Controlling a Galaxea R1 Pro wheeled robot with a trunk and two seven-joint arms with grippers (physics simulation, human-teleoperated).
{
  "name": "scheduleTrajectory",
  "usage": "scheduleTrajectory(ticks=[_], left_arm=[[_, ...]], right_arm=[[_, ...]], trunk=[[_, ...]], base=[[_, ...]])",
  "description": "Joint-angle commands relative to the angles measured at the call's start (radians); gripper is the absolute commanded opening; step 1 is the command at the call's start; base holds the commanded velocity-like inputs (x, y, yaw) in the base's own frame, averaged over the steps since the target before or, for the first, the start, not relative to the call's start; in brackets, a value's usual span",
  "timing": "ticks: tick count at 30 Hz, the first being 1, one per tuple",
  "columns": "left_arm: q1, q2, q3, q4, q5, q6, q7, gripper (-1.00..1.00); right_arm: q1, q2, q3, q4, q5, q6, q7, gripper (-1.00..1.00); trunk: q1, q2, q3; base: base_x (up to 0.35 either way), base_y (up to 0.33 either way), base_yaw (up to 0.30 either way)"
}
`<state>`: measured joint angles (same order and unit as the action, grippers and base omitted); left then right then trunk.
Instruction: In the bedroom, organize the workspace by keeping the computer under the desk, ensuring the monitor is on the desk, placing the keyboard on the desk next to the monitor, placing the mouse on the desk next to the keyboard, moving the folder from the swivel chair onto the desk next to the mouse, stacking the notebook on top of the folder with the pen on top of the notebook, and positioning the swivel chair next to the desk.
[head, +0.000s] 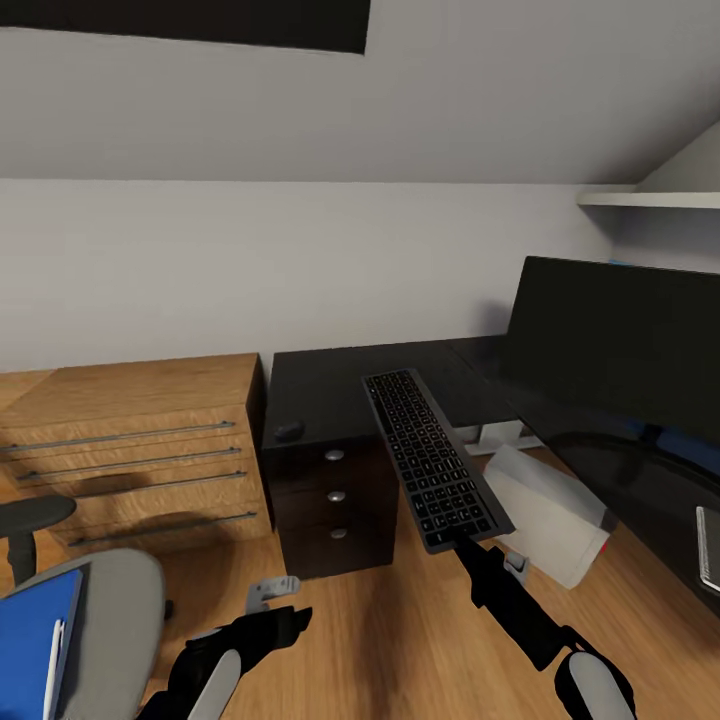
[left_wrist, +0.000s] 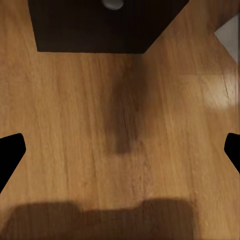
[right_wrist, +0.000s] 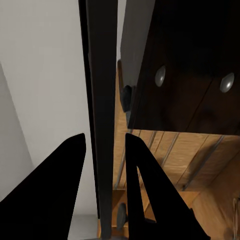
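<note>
My right gripper (head: 464, 541) is shut on the near end of the keyboard (head: 432, 460), holding it in the air, slanted over the desk's (head: 320, 385) front corner. In the right wrist view the keyboard (right_wrist: 102, 90) runs edge-on between the two fingers (right_wrist: 57, 197). The small black mouse (head: 288, 430) lies on the desk's near left corner. The monitor (head: 620, 340) stands on the desk at right, with the grey computer (head: 550, 510) below it. The blue folder (head: 35, 640), a white pen (head: 55, 655) on it, rests on the swivel chair (head: 120, 610). My left gripper (head: 275, 593) hangs open over the floor.
A low wooden chest of drawers stands left of the desk's black drawers (head: 335, 495). A thin grey flat item (head: 708, 548) lies on the desk at the far right edge. Wood floor (left_wrist: 120, 130) spreads below my left gripper (left_wrist: 120, 150). A white shelf (head: 650, 199) juts from the wall.
</note>
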<state>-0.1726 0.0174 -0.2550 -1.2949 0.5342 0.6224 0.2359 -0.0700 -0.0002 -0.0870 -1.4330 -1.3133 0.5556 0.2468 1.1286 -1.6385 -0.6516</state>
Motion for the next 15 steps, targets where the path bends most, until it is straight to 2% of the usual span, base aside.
scheduleTrajectory(ticks=[1,8,15], left_arm=[[-0.001,0.001,-0.003,-0.002,0.010,0.002,0.010,1.00],[0.000,0.001,-0.001,-0.008,0.010,0.002,0.010,1.00],[-0.001,0.001,-0.002,-0.009,0.010,0.003,0.010,1.00]], right_arm=[[-0.001,0.000,-0.002,0.000,-0.004,0.006,0.001,-1.00],[-0.001,-0.001,-0.005,-0.005,-0.004,0.006,0.003,-1.00],[-0.001,-0.010,0.000,-0.021,0.009,0.004,-0.022,-1.00]], trunk=[[0.000,0.000,-0.001],[0.000,0.000,-0.001],[0.000,0.000,-0.001]], base=[[0.000,0.000,0.008],[0.000,0.000,0.002],[0.000,0.000,0.000]])
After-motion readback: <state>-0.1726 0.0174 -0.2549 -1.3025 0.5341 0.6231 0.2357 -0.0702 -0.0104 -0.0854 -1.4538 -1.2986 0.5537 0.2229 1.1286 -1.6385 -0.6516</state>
